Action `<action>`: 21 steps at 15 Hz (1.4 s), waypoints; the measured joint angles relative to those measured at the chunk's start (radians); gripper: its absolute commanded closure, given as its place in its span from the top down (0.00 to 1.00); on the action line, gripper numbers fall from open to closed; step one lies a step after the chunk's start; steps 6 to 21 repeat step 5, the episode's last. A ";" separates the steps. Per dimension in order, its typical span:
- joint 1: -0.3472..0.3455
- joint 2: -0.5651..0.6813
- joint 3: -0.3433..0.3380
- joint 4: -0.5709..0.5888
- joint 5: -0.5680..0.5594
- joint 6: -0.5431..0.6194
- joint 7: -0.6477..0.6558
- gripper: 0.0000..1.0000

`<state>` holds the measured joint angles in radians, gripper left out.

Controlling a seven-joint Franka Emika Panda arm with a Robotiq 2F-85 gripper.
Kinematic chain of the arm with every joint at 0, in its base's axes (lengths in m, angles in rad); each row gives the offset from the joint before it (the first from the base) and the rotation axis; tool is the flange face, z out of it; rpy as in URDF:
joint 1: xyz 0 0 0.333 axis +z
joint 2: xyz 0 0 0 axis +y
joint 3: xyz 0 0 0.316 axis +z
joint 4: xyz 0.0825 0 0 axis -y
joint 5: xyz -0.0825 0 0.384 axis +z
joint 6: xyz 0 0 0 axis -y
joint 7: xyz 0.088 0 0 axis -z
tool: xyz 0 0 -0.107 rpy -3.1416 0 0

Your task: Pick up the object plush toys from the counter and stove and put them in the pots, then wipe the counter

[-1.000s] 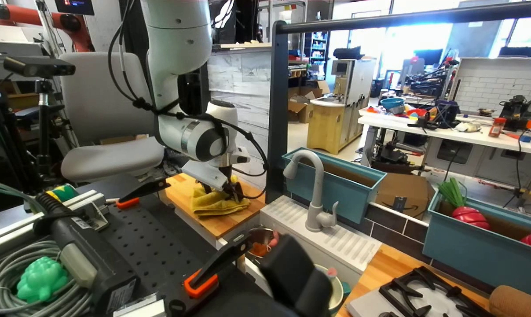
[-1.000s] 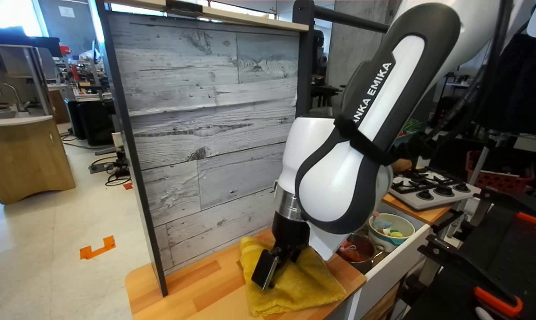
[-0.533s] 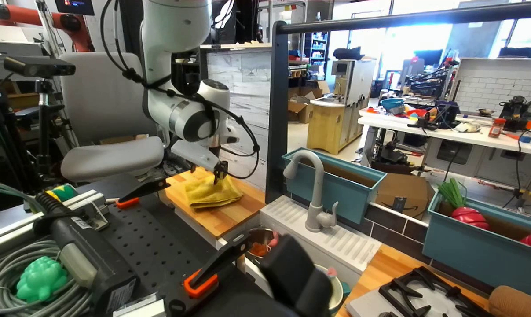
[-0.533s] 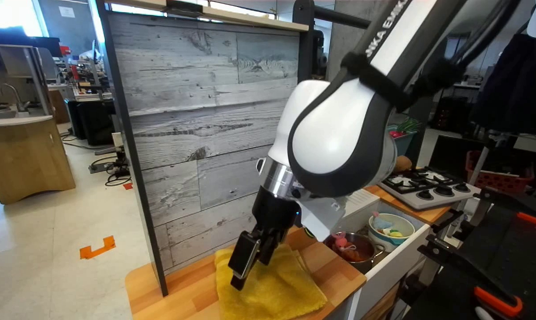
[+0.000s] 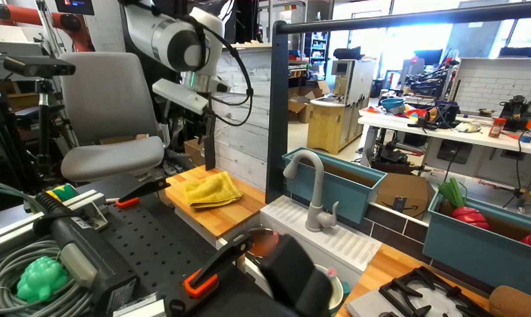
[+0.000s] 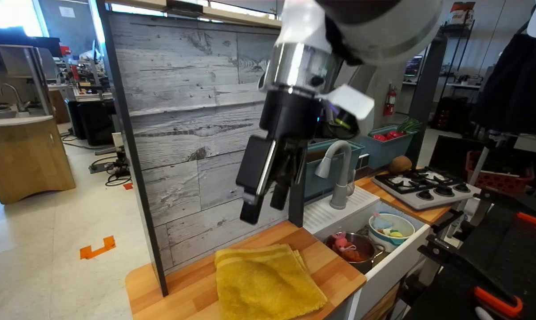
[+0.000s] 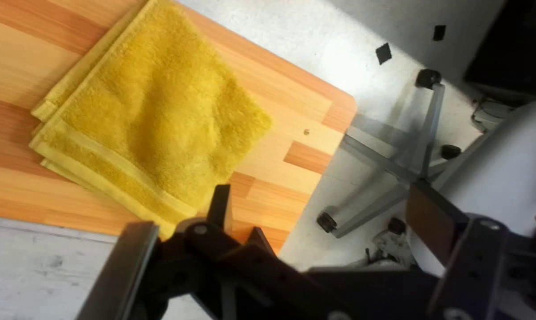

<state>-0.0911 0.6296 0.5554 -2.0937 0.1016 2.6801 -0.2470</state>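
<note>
The folded yellow towel lies flat on the wooden counter [image 6: 192, 291]; it shows in both exterior views [image 5: 213, 189] [image 6: 268, 284] and in the wrist view [image 7: 156, 98]. My gripper [image 6: 265, 206] is open and empty, raised well above the towel and apart from it. In the wrist view its fingers [image 7: 325, 209] stand wide apart with counter edge and floor between them. A metal pot [image 6: 362, 266] in the sink holds a pink plush toy [image 6: 340, 242] and something orange-red. A white-and-teal pot [image 6: 388, 243] beside it holds several small toys [image 6: 395, 233]. The stove [image 6: 421, 201] shows no plush toy.
A grey faucet [image 6: 341, 178] stands behind the sink. A wood-look panel [image 6: 214, 124] rises at the counter's back. Teal planters [image 5: 335, 189] hang behind. A brown round object [image 6: 399, 164] sits by the stove. A black table with orange clamps [image 5: 199, 286] stands in front.
My gripper was down at the towel; it has come off it and risen high above. The towel has shifted slightly away from the sink and lies flatter.
</note>
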 measured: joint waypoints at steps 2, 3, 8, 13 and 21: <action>-0.065 -0.072 0.059 -0.041 0.057 -0.025 -0.050 1.00; -0.076 -0.087 0.066 -0.054 0.061 -0.027 -0.055 1.00; -0.080 -0.091 0.068 -0.066 0.062 -0.027 -0.058 1.00; -0.080 -0.091 0.068 -0.066 0.062 -0.027 -0.058 1.00; -0.080 -0.091 0.068 -0.066 0.062 -0.027 -0.058 1.00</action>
